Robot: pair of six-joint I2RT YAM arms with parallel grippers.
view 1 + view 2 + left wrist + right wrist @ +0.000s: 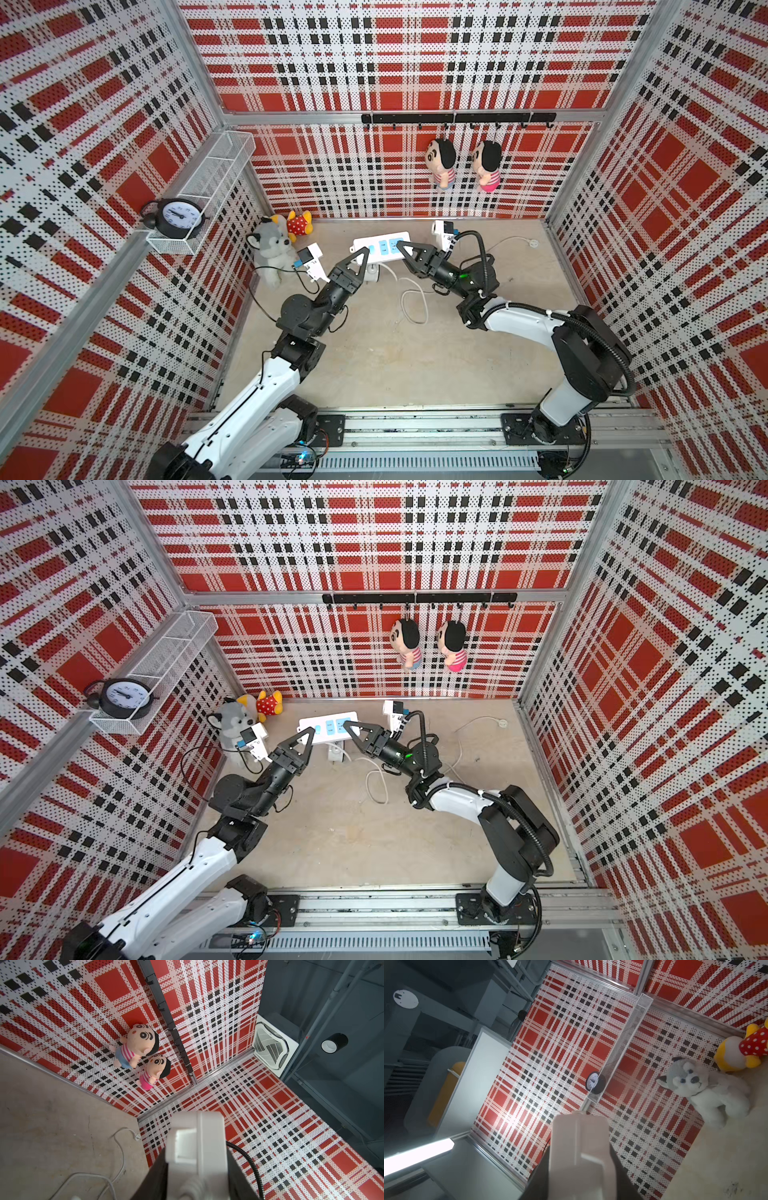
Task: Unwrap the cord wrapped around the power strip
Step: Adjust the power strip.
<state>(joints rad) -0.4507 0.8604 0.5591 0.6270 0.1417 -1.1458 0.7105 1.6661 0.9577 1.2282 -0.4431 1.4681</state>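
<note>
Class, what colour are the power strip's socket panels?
Light blue; the power strip shows best in a top view.

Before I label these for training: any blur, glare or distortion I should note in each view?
Both top views: sharp, though the wide lens bows the walls. Left wrist view: the close power strip is out of focus, the dolls crisp. Right wrist view: power strip blurred too, and a light bar glares, washing out nearby wall.

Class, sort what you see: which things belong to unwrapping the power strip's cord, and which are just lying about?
Job: power strip, cord.
Lying about: alarm clock, husky plush, yellow plush, hanging dolls, wire basket.
</note>
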